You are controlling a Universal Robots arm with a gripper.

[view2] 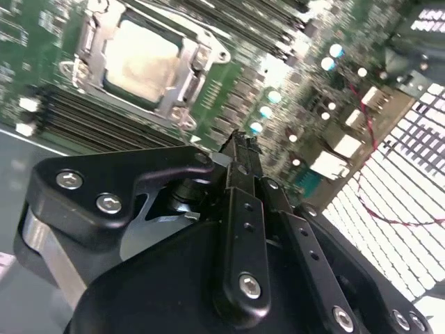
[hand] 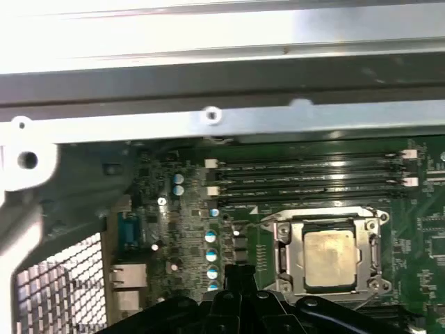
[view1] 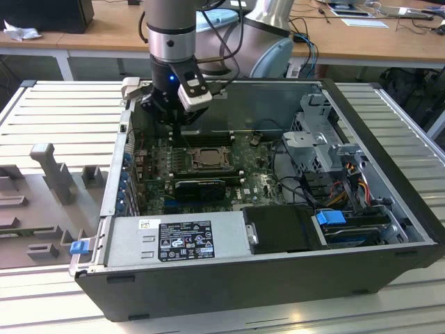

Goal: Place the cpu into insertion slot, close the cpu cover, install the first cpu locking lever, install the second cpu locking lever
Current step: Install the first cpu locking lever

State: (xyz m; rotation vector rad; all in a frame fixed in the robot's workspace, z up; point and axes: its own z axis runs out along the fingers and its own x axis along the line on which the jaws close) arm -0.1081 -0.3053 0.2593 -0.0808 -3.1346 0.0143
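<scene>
Our gripper [view2: 240,149], fingers closed and empty, hangs near the covered cpu [hand: 330,257] — case [view1: 208,285] on a slatted grey table [view1: 62,104].

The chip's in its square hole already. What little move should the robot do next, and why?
Probably shift the shut gripper toward the insertion slot, to reach a locking lever. The cpu already sits inside, the cpu cover lies flat over it, and the gripper hangs beside the slot, holding nothing.

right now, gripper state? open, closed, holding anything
Gripper: closed, holding nothing.
</scene>
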